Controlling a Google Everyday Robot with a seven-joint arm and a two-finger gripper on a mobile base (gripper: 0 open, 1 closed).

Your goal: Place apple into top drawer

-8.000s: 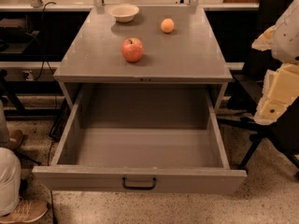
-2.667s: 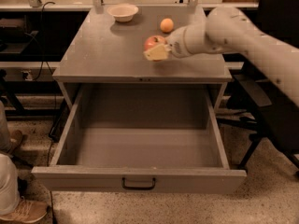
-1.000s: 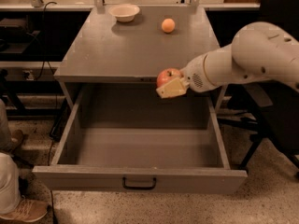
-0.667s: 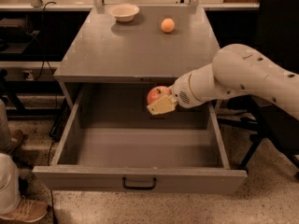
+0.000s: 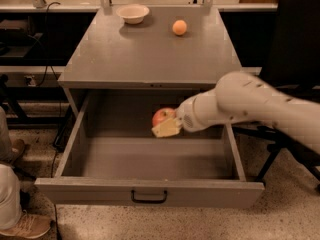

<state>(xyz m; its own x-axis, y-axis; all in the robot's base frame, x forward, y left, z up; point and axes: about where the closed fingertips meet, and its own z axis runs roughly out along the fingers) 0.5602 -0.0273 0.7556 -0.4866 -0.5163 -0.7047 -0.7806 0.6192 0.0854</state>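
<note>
The red apple (image 5: 161, 116) is held in my gripper (image 5: 167, 124), whose cream-coloured fingers (image 5: 166, 128) are shut around its lower right side. The apple hangs inside the open top drawer (image 5: 150, 190), over the rear middle of its grey floor and a little above it. My white arm reaches in from the right, over the drawer's right wall. The drawer is pulled far out, with its black handle (image 5: 149, 197) centred on the front panel.
On the grey cabinet top (image 5: 150, 54) stand a small white bowl (image 5: 133, 13) at the back left and a small orange fruit (image 5: 179, 27) at the back right. A black chair (image 5: 295, 59) stands to the right. A person's shoe (image 5: 22, 224) shows at the lower left.
My gripper took the apple off the cabinet top, carried it forward past the front edge and lowered it into the open drawer. It now sits deeper and further left than 0.7 s ago.
</note>
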